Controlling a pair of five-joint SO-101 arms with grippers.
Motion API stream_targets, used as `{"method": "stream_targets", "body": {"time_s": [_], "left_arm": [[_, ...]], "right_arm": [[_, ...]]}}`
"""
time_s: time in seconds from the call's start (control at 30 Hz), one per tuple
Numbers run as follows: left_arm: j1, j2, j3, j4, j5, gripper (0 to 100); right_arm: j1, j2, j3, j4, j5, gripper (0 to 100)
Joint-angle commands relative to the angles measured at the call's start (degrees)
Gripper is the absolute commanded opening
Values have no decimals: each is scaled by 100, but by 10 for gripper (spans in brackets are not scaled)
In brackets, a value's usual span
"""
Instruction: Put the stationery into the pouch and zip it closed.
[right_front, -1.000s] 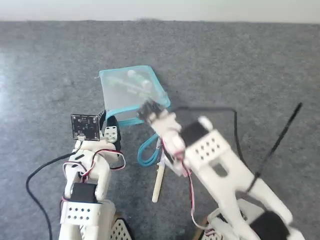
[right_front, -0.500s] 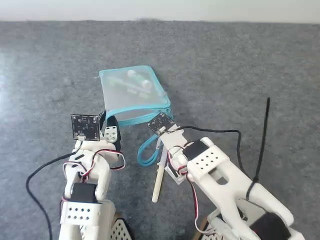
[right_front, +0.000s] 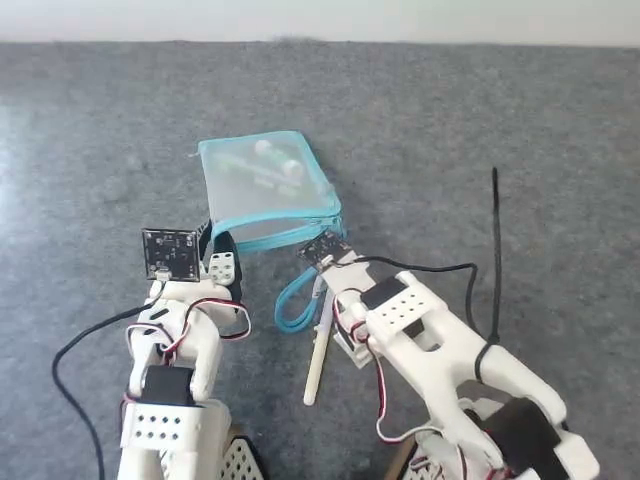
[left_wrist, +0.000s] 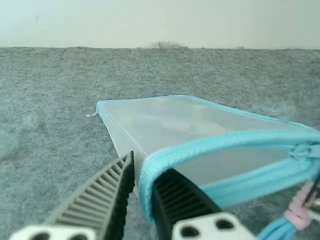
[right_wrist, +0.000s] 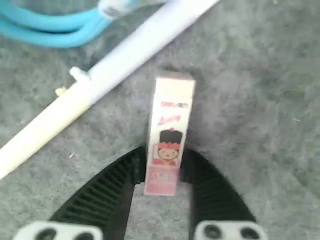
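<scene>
Right arm (right_front: 420, 320) lowered, drawn back from pouch (right_front: 262, 200); jaws closing on eraser (right_wrist: 169, 135). Left jaws pinch pouch rim.

Mottled grey bench (right_front: 520, 120); pouch (right_front: 262, 205) frosted-clear with turquoise trim and zip, pale green-and-white items (right_front: 268, 160) showing through toward 12 o'clock; turquoise strap (right_front: 293, 300); cream-white pen (right_front: 316, 365); eraser (right_wrist: 169, 135) white and pink, printed with a red-coated, black-hatted cartoon figure.

Left tool (left_wrist: 146, 172) pinched shut, right tool (right_wrist: 164, 161) closing
</scene>
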Motion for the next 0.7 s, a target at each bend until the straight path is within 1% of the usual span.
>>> {"method": "stream_targets", "body": {"time_s": [0.0,0.2,0.23,0.3,0.37,0.5,0.67], "left_arm": [[70,-53,-75,-167,-62,11],[79,-44,-75,-167,-62,11],[79,-44,-75,-167,-44,11],[79,-35,-66,-167,-44,11],[79,-35,-66,-167,-35,11],[79,-53,-66,-167,-35,11],[79,-44,-66,-167,-44,11]], "right_arm": [[171,40,-88,-22,387,34],[1367,-743,-659,1095,879,14],[1525,-971,-800,1349,976,15],[1604,-1420,-1213,2026,1204,15],[1560,-1789,-1820,2818,1327,15],[1077,-2053,-3402,4031,1336,15],[92,-1253,-5055,4673,897,15]]}}
